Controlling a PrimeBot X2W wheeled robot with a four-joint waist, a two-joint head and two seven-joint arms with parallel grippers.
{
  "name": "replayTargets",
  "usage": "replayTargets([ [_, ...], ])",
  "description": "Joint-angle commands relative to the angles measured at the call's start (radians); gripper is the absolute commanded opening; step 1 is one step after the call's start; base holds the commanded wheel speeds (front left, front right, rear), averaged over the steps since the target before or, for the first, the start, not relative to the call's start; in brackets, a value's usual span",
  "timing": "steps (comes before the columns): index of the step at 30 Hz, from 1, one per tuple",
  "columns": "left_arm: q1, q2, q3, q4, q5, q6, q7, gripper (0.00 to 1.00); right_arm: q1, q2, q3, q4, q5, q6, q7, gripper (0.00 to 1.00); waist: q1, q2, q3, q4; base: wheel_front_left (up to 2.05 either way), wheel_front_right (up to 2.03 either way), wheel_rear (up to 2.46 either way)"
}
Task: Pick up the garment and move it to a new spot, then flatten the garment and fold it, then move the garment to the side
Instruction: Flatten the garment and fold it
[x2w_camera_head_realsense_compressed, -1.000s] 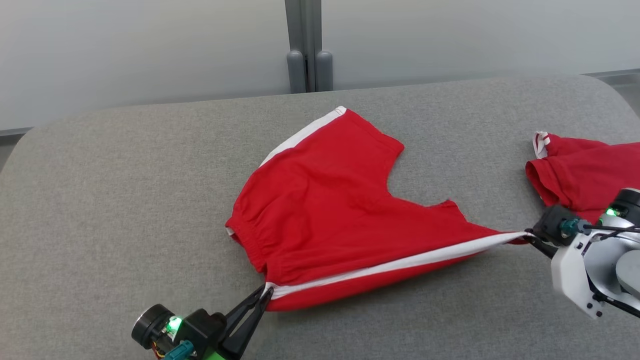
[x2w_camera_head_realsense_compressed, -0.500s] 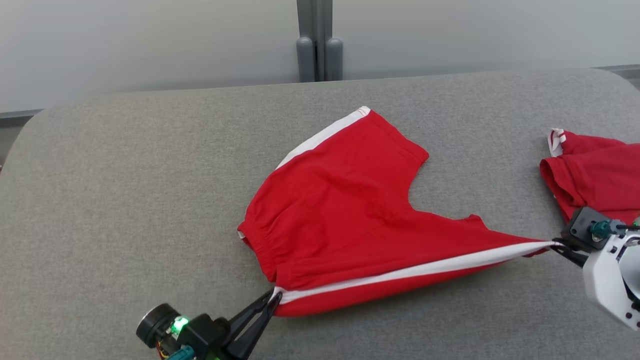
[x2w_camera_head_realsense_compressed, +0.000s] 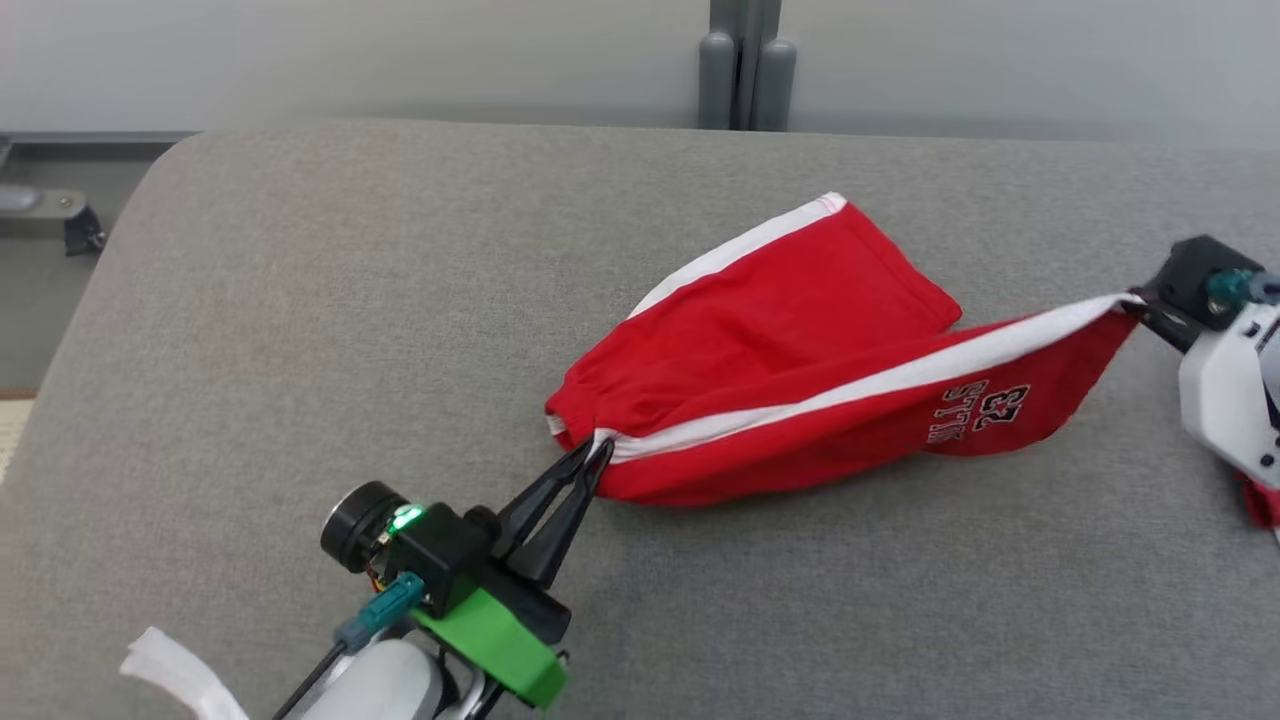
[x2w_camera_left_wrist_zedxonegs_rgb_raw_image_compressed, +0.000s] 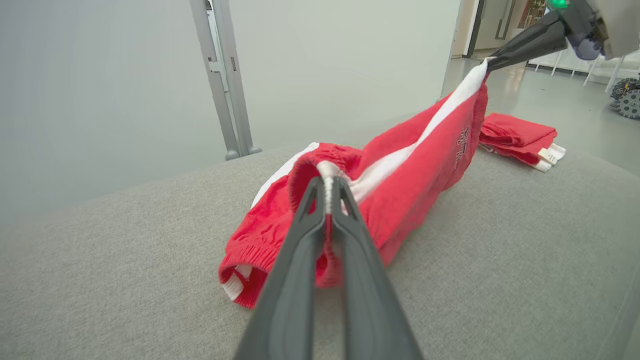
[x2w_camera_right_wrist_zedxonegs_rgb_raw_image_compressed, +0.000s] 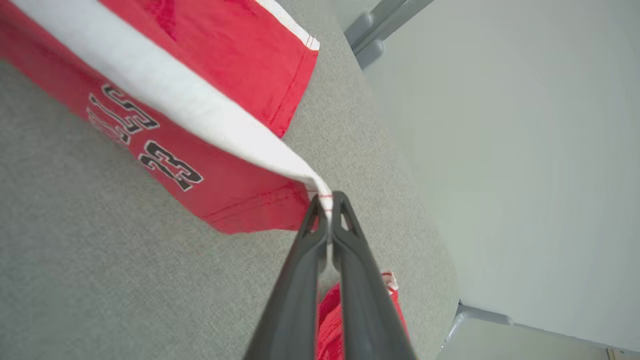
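The garment (x2w_camera_head_realsense_compressed: 800, 330) is a pair of red shorts with white side stripes, lying on the grey padded table (x2w_camera_head_realsense_compressed: 300, 300). My left gripper (x2w_camera_head_realsense_compressed: 598, 447) is shut on the waistband at the end of the near stripe, seen up close in the left wrist view (x2w_camera_left_wrist_zedxonegs_rgb_raw_image_compressed: 327, 182). My right gripper (x2w_camera_head_realsense_compressed: 1135, 303) is shut on the hem end of that same stripe (x2w_camera_right_wrist_zedxonegs_rgb_raw_image_compressed: 327, 197). The near leg (x2w_camera_left_wrist_zedxonegs_rgb_raw_image_compressed: 410, 170) hangs lifted and stretched between both grippers, its black lettering facing me. The far leg (x2w_camera_right_wrist_zedxonegs_rgb_raw_image_compressed: 215, 65) lies flat underneath.
A second red garment (x2w_camera_left_wrist_zedxonegs_rgb_raw_image_compressed: 517, 137), folded, lies on the table to the right, under my right arm. A grey post (x2w_camera_head_realsense_compressed: 745, 65) stands behind the table's far edge. The table's left edge (x2w_camera_head_realsense_compressed: 110, 250) drops to the floor.
The head camera has shifted. My right gripper has raised the near leg and carried it over toward the far leg, turning up the lettered side. My left gripper has moved inward with the waistband.
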Motion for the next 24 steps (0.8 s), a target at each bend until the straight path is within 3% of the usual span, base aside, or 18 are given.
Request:
replayTargets([
  [1,-0.023,-0.019,0.011,0.014,-0.011,0.003,-0.002,0.00,-0.036,0.014,0.012,0.016,-0.005,-0.002,0.011,0.00,0.0000,-0.0001,0.050,0.057,0.00,0.00,0.00],
  [10,-0.130,-0.106,-0.018,0.080,-0.017,0.003,-0.002,0.00,-0.217,0.100,0.065,0.116,-0.021,-0.002,0.074,0.00,0.0000,-0.0001,0.134,0.153,0.00,0.00,0.00],
  [24,-0.220,-0.201,0.012,0.164,-0.044,0.003,-0.002,0.00,-0.297,0.173,0.067,0.293,0.008,-0.002,0.119,0.00,0.0000,-0.0001,0.213,0.220,0.00,0.00,0.00],
])
